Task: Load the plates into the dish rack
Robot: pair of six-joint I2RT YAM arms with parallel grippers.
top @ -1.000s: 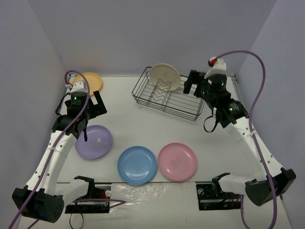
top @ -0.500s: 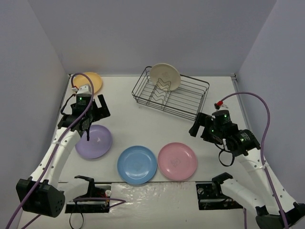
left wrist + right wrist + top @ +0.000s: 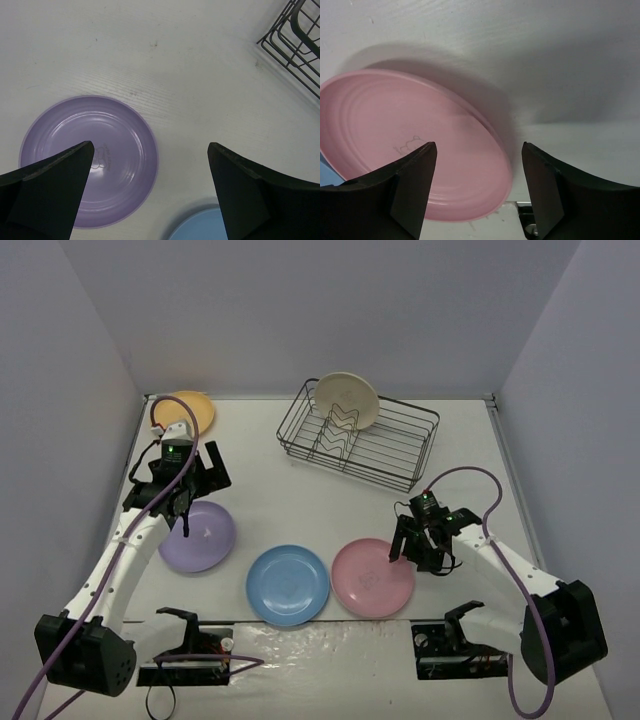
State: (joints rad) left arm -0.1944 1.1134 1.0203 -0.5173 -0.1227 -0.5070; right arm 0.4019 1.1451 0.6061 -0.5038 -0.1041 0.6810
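Observation:
The dark wire dish rack (image 3: 385, 455) stands at the back with a cream plate (image 3: 347, 400) upright in its left end. Flat on the table lie a yellow-orange plate (image 3: 188, 410), a purple plate (image 3: 202, 537) (image 3: 87, 160), a blue plate (image 3: 288, 585) (image 3: 200, 227) and a pink plate (image 3: 372, 578) (image 3: 415, 145). My right gripper (image 3: 410, 552) (image 3: 480, 150) hangs open low over the pink plate's right rim, one finger over the plate and one beyond the rim. Open too, my left gripper (image 3: 190, 502) (image 3: 150, 150) hovers above the purple plate's right edge.
Pale grey walls close in the table on three sides. The rack's corner (image 3: 295, 35) shows at the upper right of the left wrist view. Black fixtures (image 3: 460, 645) (image 3: 190, 640) sit at the near edge by the arm bases.
My right arm has swung from beside the rack down and forward to the pink plate, its jaws narrowing a little. The left arm has barely shifted above the purple plate.

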